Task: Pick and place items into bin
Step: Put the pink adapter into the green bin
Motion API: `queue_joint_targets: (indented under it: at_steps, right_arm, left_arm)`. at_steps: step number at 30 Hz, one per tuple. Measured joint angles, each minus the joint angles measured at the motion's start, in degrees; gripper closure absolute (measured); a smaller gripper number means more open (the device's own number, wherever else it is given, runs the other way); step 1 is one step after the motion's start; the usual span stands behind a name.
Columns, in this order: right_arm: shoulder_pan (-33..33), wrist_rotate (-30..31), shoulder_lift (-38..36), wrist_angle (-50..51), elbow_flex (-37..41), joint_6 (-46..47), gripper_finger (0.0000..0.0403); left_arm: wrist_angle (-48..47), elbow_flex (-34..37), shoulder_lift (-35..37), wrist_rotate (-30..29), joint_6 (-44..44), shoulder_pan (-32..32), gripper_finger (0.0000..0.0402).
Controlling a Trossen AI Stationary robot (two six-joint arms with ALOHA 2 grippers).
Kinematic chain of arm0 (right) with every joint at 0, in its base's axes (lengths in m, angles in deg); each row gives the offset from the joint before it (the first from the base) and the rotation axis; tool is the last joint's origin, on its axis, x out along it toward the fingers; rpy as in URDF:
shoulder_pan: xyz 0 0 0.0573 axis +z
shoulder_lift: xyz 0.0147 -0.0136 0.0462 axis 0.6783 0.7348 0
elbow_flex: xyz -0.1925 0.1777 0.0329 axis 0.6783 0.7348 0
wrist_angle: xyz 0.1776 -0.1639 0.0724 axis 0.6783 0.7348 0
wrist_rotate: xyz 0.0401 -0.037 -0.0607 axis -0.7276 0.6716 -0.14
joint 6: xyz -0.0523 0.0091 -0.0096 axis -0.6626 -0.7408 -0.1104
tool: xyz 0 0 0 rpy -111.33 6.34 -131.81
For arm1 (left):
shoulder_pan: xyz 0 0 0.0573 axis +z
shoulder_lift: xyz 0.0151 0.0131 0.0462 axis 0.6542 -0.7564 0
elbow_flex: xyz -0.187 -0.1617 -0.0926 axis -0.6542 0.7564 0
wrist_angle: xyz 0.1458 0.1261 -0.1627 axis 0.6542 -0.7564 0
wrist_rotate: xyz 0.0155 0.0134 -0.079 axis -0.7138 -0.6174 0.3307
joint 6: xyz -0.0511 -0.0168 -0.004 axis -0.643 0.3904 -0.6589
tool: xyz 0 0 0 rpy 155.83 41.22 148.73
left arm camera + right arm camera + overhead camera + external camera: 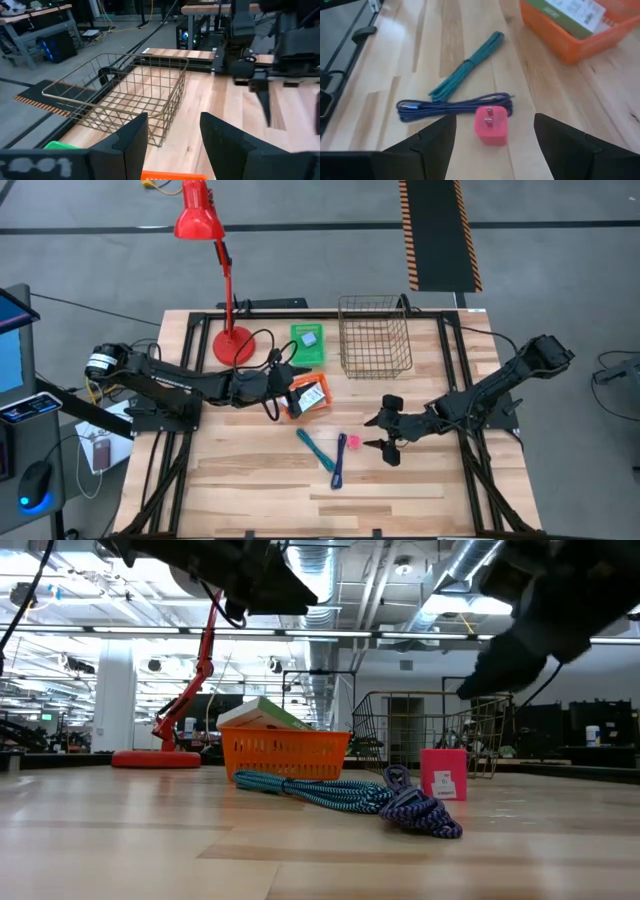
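R gripper (492, 145) open over pink plug (491, 125), prongs only in wrist view; L gripper (172, 137) open.

Wooden table (250, 480), on it lamp base (233, 345), green box (308, 343), wire bin (375, 337), orange basket (308, 398), teal cable (316, 448), blue cable (339, 461), pink plug (352, 442), possibly a charger.

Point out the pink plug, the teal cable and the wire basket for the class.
pink plug (491, 125), right wrist view, middle of its pronged face
teal cable (468, 65), right wrist view, middle of the bundle
wire basket (374, 360), high view, near rim
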Motion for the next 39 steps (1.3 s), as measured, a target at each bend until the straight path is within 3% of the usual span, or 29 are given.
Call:
queue_joint_targets:
  at_steps: [22, 39]
  right_arm:
    - [7.36, 10.76, 0.0, -12.12, 12.43, 0.9, 0.0139]
    - [11.72, 12.33, 0.96, -15.06, 15.83, 7.92, 0.0139]
  left_arm:
    - [2.18, 0.0, -0.02, 0.01, -0.9, -1.89, 0.0231]
    - [2.1, 0.0, -0.02, 0.04, -1.01, -2.0, 0.0231]
